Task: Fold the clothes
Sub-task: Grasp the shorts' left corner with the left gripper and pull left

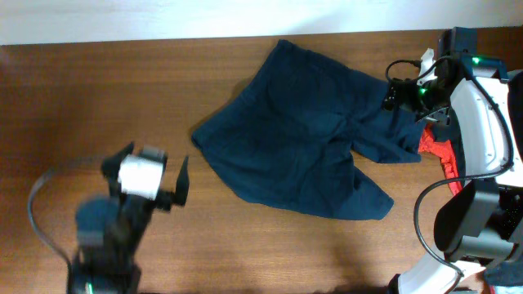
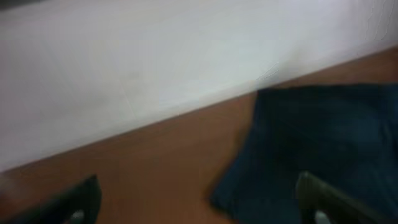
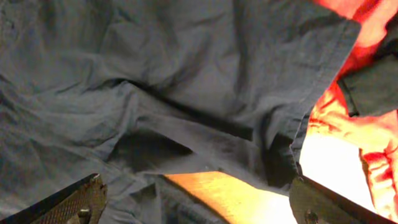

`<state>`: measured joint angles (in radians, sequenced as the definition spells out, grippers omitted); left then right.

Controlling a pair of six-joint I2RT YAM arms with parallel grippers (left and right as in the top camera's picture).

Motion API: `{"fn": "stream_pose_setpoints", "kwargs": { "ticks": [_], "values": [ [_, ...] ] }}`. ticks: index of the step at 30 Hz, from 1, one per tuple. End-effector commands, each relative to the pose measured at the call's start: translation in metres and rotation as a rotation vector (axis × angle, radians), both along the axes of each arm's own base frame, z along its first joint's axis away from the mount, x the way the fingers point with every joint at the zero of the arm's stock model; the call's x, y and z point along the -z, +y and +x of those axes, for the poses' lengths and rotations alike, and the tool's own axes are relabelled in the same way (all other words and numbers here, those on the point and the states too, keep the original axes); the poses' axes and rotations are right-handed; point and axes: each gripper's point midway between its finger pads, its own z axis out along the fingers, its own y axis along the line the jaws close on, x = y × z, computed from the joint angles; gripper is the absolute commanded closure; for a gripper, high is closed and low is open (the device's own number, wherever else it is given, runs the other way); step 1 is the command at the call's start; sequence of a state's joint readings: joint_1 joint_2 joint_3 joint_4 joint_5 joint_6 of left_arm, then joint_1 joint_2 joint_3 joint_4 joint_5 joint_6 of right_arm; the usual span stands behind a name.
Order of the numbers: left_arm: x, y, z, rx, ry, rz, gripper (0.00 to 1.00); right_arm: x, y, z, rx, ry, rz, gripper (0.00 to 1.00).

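Dark navy shorts [image 1: 294, 139] lie spread and rumpled on the wooden table [image 1: 82, 98], right of centre. My right gripper [image 1: 398, 96] hovers over their right edge. In the right wrist view its jaws [image 3: 198, 183] stand open above creased navy cloth [image 3: 155, 81] and a strip of bare wood, holding nothing. My left gripper [image 1: 158, 158] is at the near left, apart from the shorts and open. The blurred left wrist view shows that gripper [image 2: 199, 180] empty, with the shorts' corner [image 2: 311, 143] ahead to the right.
An orange-red garment [image 1: 441, 155] lies bunched at the right edge beside the shorts, also seen as orange-red cloth [image 3: 367, 143] in the right wrist view. A white wall [image 1: 163, 16] runs along the table's far edge. The right arm's base [image 1: 370, 292] stands at the near right.
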<state>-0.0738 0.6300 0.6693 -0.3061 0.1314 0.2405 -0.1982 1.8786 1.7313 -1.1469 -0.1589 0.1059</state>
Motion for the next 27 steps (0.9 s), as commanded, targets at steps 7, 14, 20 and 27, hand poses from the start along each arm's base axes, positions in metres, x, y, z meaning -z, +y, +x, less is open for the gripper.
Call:
{"fn": "stream_pose_setpoints", "kwargs": {
  "ticks": [7, 14, 20, 27],
  "values": [
    [0.045, -0.020, 0.122, 0.103, 0.619, 0.099, 0.01, -0.005, -0.004, 0.001, 0.011, -0.013, -0.007, 0.01],
    [0.130, -0.023, 0.165, 0.115, 0.783, 0.112, 0.29, -0.005, -0.004, 0.001, 0.011, -0.013, -0.007, 0.01],
    [0.196, -0.026, 0.166, 0.159, 0.920, 0.133, 0.39, -0.005, -0.004, 0.001, 0.011, -0.013, -0.007, 0.02],
    [0.229, -0.041, 0.161, 0.234, 0.995, 0.067, 0.22, -0.005, -0.004, 0.001, 0.011, -0.013, -0.007, 0.01]
  ]
}}
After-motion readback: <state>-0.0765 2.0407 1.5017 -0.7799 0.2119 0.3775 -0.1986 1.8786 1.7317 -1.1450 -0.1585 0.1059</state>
